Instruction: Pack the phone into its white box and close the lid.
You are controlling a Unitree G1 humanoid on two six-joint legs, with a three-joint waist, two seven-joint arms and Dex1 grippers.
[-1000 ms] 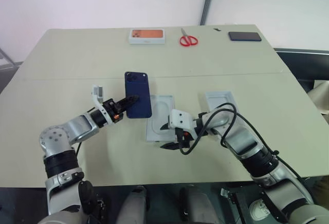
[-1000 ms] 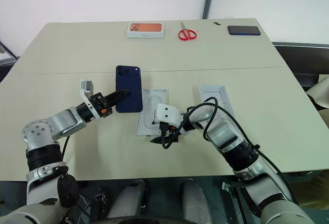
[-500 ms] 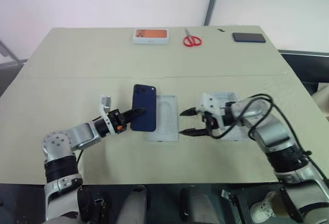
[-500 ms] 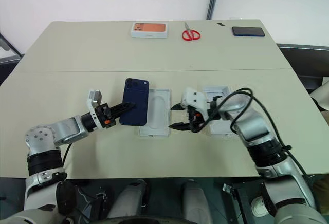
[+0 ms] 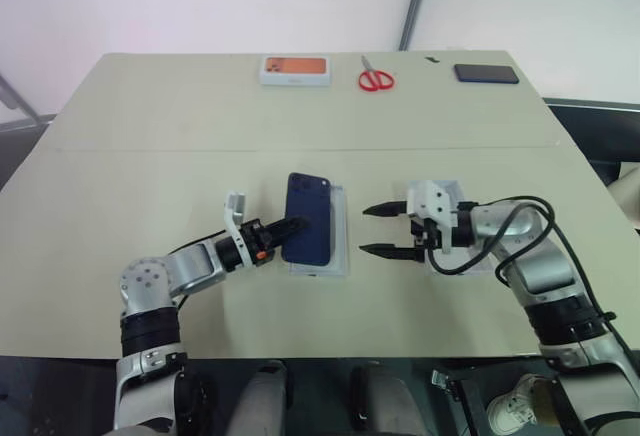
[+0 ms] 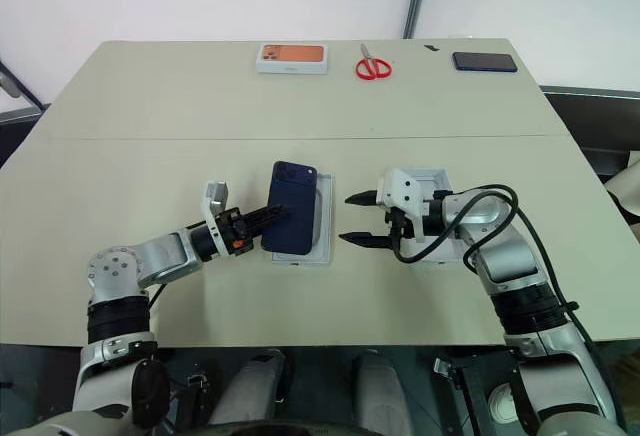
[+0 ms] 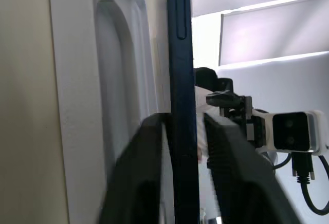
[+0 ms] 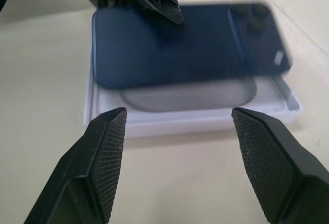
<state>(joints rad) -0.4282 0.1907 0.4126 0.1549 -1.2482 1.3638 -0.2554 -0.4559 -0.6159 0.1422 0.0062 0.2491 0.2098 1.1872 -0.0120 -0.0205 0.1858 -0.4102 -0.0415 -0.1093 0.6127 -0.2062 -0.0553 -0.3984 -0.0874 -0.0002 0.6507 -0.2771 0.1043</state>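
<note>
place: lab/test room | evidence: bare beige table (image 5: 150, 106), plain white walls (image 5: 200, 1)

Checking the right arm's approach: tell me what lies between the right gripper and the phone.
Only bare table and the near edge of the white box, seen in the right wrist view. The right gripper is open, short of the phone.

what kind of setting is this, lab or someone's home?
Likely a lab or test room: a bare beige table against blank white walls, props laid out along its far edge, namely a boxed orange phone, red scissors and a black phone.
</note>
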